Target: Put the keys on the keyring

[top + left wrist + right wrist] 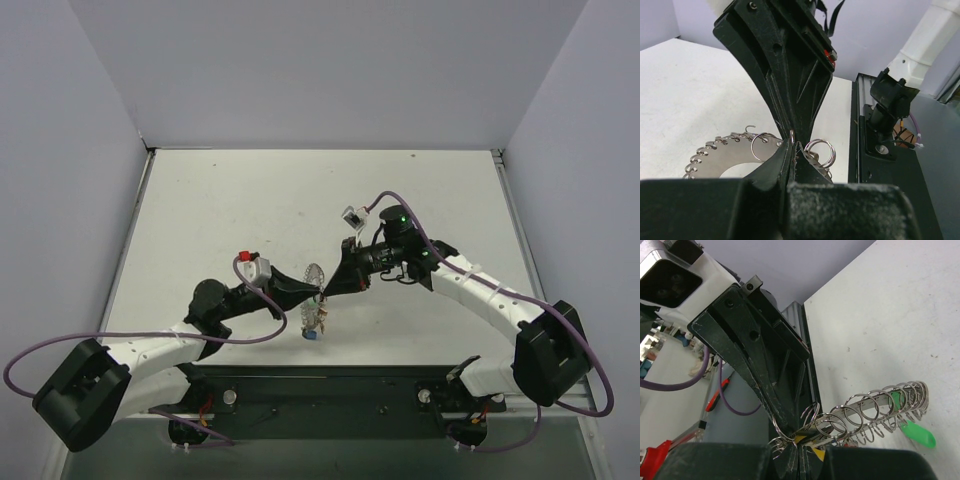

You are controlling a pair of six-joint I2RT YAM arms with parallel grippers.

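Note:
The keyring (315,278) is a flat silvery hoop with a bumpy rim carrying several small split rings. It is held up on edge between both grippers at the table's middle. In the left wrist view the keyring (715,159) lies left of my left gripper (792,146), which is shut on a thin ring at its rim. In the right wrist view the keyring (875,407) runs off to the right. My right gripper (799,451) is shut there on a yellow key (813,436). A green key (916,434) hangs at the far end. The two grippers meet tip to tip (323,292).
More small keys, one blue (312,335), dangle below the hoop just above the white table (220,210). The black mounting rail (330,385) with both arm bases runs along the near edge. Grey walls close in the table's left, right and back.

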